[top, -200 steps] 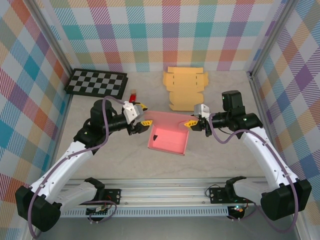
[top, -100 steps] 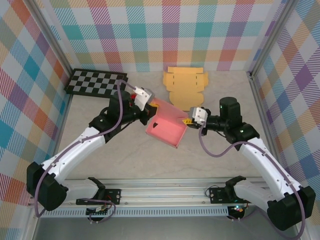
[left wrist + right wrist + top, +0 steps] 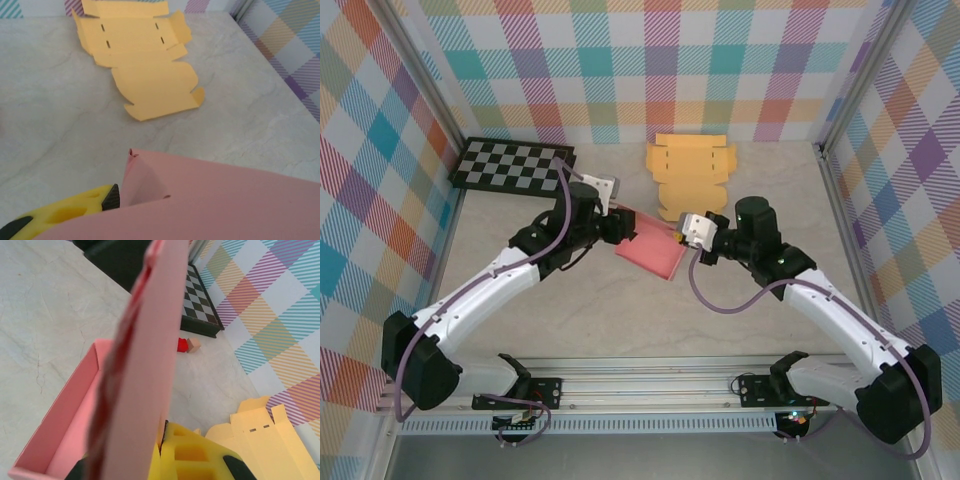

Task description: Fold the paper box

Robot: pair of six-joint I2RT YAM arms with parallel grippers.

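Right gripper point(image 3: 678, 236): clamped on the lid of the pink box point(image 3: 650, 246).
Left gripper point(image 3: 623, 226): at the box's left edge; its jaws are apart.
Box: mid-table, pushed farther back and turned since a second ago.
Lid: raised, with the tray still open.
Yellow blank point(image 3: 688, 172): flat behind.

The left arm point(image 3: 480, 300) and right arm point(image 3: 835, 310) are built alike: smooth white rounded link shells with chunky black joint housings between them. A mauve cable point(image 3: 720, 308) loops loose off each arm. The left hand point(image 3: 618, 226) and right hand point(image 3: 677, 237) each carry a white boxy block at the wrist. Their fingers point(image 3: 192, 455) are yellow moulded pads with recessed pockets and black tips point(image 3: 112, 196). Both arms bolt to a silver slotted rail point(image 3: 650, 400) at 6 o'clock.
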